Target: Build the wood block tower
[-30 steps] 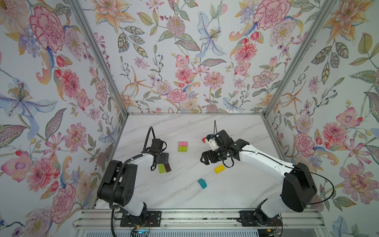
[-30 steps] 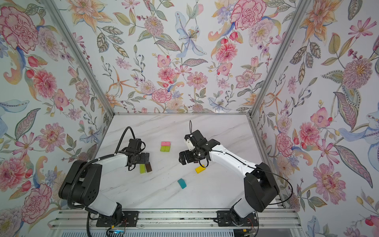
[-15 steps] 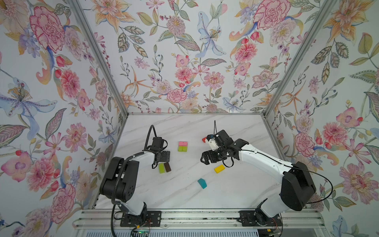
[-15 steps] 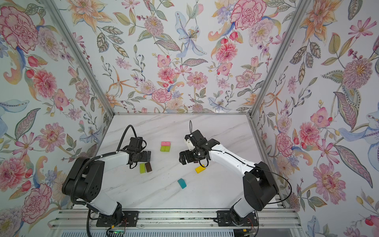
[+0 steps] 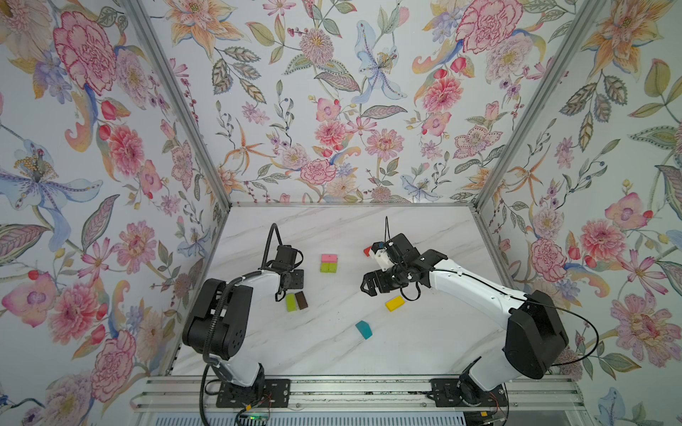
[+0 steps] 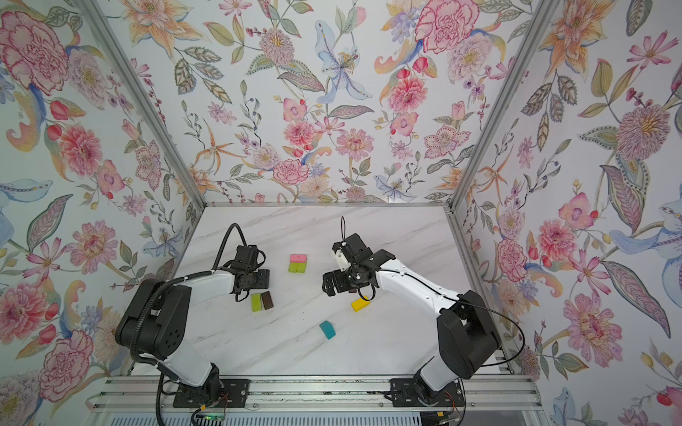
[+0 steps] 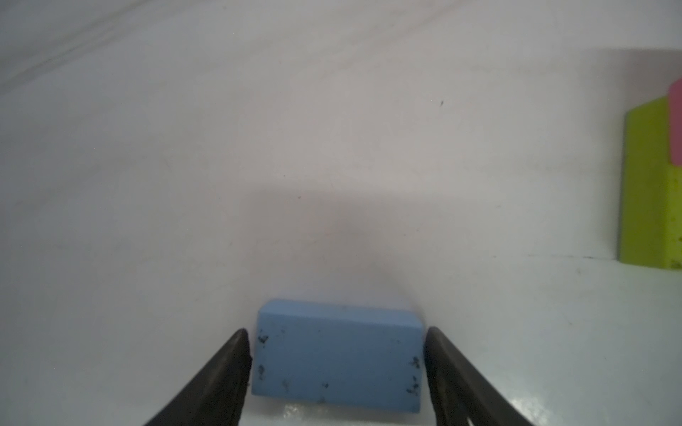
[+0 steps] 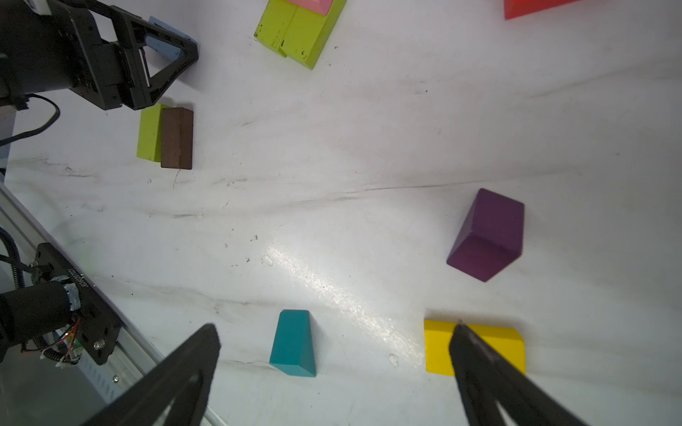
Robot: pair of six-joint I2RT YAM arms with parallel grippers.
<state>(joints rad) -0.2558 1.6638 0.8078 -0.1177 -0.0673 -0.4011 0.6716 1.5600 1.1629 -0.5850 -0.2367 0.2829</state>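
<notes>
Blue block point(image 7: 337, 354) was pinched end-to-end by left gripper point(image 7: 336, 332), not lifted. Right gripper point(image 8: 334, 328) gaped empty. Pick step; next likely needed straight lift, carry to tower point(image 5: 328, 267).

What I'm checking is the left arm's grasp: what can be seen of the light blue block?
The light blue block is a small flat rectangular piece, apparently painted wood, matte, with dark scuff specks near its ends. It lies flat on the white marble table. The left gripper straddles it, its black fingers seeming to touch both short ends. Nothing else touches it. In both top views the gripper hides it; the right wrist view shows only a sliver.
</notes>
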